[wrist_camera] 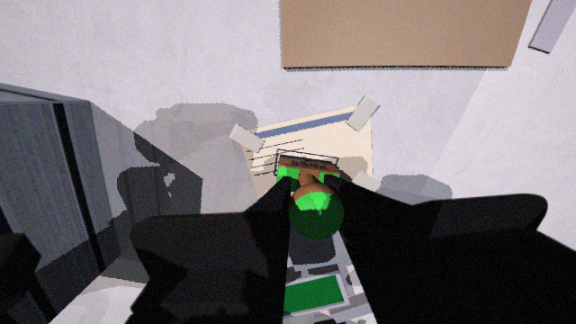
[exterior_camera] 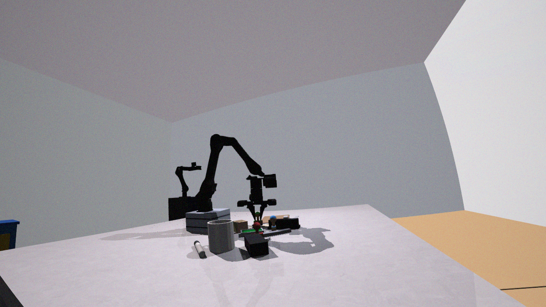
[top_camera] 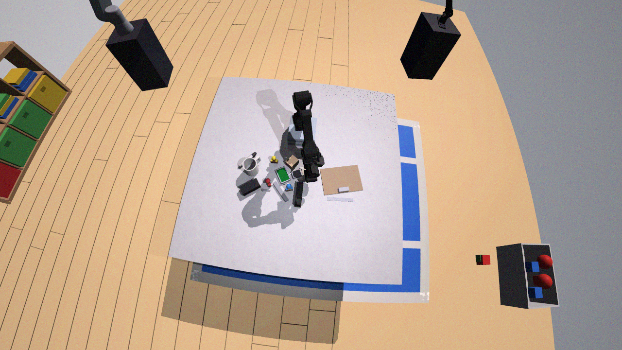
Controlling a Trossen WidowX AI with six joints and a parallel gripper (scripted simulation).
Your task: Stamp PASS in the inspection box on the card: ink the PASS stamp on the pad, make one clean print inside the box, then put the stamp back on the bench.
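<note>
My gripper point(wrist_camera: 306, 182) point(exterior_camera: 257, 219) is shut on the PASS stamp point(wrist_camera: 309, 168), which has a green knob and a brown base with lettering on its face. The stamp is upright at the inspection box point(wrist_camera: 308, 154) on the cream card point(wrist_camera: 324, 139); its base hides much of the box. Whether it touches the card, or any print lies beneath, I cannot tell. The card has a blue stripe and pale tabs at its corners. The green ink pad point(top_camera: 282, 175) point(exterior_camera: 246, 230) point(wrist_camera: 315, 292) lies nearby, below the stamp in the wrist view.
A red stamp point(top_camera: 267, 182) point(exterior_camera: 257, 225), a blue stamp point(top_camera: 288, 187) point(exterior_camera: 273, 218) and a yellow stamp point(top_camera: 273, 159) stand nearby. Around them are a mug point(exterior_camera: 221, 236), a wooden block point(top_camera: 291, 162), a black block point(top_camera: 249, 187) and a brown board point(top_camera: 341, 177) point(wrist_camera: 396, 36).
</note>
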